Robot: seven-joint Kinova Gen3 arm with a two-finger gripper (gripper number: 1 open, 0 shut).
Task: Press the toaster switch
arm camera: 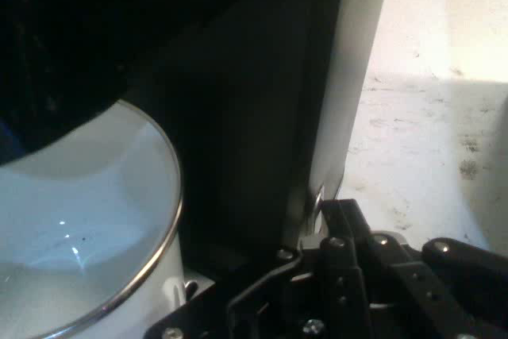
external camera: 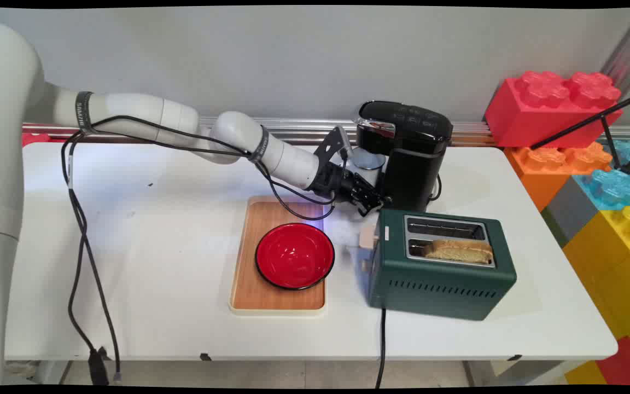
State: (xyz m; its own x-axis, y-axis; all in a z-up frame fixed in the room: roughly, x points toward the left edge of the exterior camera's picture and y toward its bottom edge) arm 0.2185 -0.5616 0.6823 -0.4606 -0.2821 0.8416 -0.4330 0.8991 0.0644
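One arm: the white arm reaches from the upper left of the main view to the middle, low over the table [external camera: 156,273].
Gripper: the black gripper [external camera: 371,204] sits near the middle of the main view, just above the top left corner of the toaster and right by the foot of the coffee machine.
Gripper state: nobody can tell from these views how far apart its tips are, or whether it has hold of anything.
Coffee machine: the black coffee machine [external camera: 410,158] stands at the back of the table, a little right of the middle. In the hand view its dark body [arm camera: 238,117] fills the top and middle.
Cup: a white cup [external camera: 368,164] stands under the machine's spout. In the hand view it is at the lower left [arm camera: 79,228], with a thin shiny rim.
Toaster: the green toaster [external camera: 441,273] is right of the middle, with a slice of toast [external camera: 460,251] in its front slot.
Bowl: a red bowl [external camera: 295,255] sits on a wooden tray [external camera: 260,298] in the middle.
Big blocks: bright toy blocks [external camera: 555,104] are piled at the right edge.
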